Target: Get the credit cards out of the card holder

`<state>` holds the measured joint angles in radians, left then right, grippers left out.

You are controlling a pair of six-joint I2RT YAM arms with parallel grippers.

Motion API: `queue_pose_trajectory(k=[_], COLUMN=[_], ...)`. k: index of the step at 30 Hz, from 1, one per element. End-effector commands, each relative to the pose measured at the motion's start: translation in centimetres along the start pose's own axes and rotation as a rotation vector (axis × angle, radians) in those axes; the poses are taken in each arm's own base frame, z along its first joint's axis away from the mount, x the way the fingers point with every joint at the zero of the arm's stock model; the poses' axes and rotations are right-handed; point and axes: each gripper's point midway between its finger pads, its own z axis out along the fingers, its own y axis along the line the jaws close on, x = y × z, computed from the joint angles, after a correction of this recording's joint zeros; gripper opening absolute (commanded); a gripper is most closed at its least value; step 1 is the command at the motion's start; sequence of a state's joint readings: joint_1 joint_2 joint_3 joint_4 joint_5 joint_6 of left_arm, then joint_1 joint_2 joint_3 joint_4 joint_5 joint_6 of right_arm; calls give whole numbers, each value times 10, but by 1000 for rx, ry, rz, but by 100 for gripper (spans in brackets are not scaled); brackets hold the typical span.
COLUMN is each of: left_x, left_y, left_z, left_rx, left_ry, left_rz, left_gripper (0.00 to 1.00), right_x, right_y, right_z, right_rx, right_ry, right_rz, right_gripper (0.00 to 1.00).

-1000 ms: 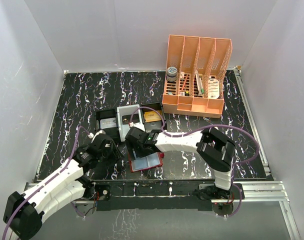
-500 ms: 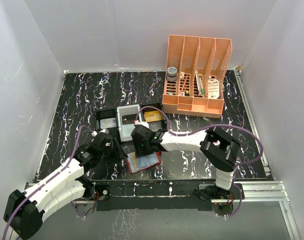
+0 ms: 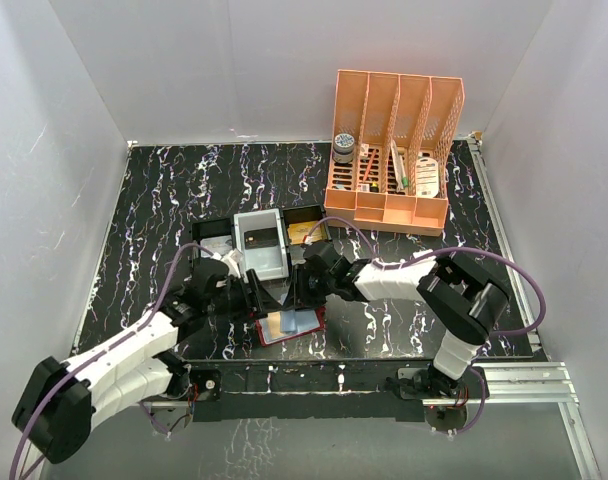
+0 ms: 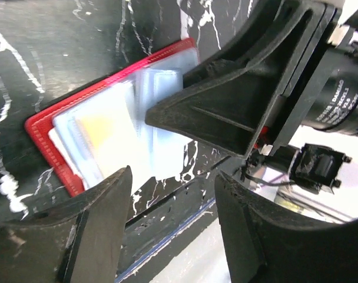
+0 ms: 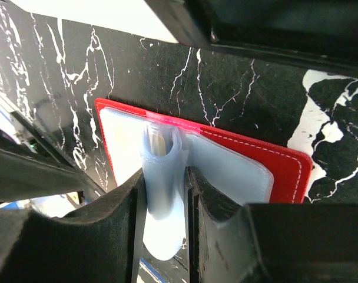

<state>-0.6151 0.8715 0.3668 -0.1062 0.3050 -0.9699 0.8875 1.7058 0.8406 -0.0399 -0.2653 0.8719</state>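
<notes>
The red card holder (image 3: 267,338) lies open near the table's front edge. It also fills the right wrist view, red rim (image 5: 285,171) on the right. A tan-orange credit card (image 3: 271,323) shows through its pale blue plastic sleeves (image 3: 300,321). My right gripper (image 3: 303,294) is shut on a bunched-up sleeve (image 5: 164,206). A tan card edge (image 5: 161,144) peeks from the top of that sleeve. My left gripper (image 4: 173,230) is open just left of the holder (image 4: 43,127) and holds nothing. The orange card (image 4: 99,127) lies beyond its fingers.
A black compartmented tray (image 3: 212,236) with a grey insert (image 3: 261,246) sits just behind the holder, a tan-orange flat thing (image 3: 306,232) in its right compartment. An orange desk organiser (image 3: 392,150) stands at the back right. The metal rail (image 3: 504,378) runs just in front.
My right gripper has stayed over the holder and shut on the sleeve. My left gripper has moved in toward the holder's left edge and opened slightly wider.
</notes>
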Motion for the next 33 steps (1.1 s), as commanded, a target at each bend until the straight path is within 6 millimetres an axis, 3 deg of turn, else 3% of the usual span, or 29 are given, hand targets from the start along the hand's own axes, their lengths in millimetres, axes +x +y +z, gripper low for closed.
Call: queue_pose_trajectory(k=[1, 11, 21, 33], left_x=[12, 16, 31, 28], left_y=[-26, 6, 25, 10], left_z=[10, 32, 41, 42], left_rx=[178, 58, 14, 107], left_ry=[97, 114, 174, 149], left_rz=[24, 9, -6, -18], left_gripper=[57, 60, 61, 62], right_x=[2, 4, 2, -3], right_y=[1, -7, 1, 12], right_z=[-5, -4, -7, -18], right_rx=[-72, -68, -123, -190], right_ry=[12, 16, 19, -1], right_rz=[59, 87, 109, 124], right_gripper=[28, 28, 30, 44])
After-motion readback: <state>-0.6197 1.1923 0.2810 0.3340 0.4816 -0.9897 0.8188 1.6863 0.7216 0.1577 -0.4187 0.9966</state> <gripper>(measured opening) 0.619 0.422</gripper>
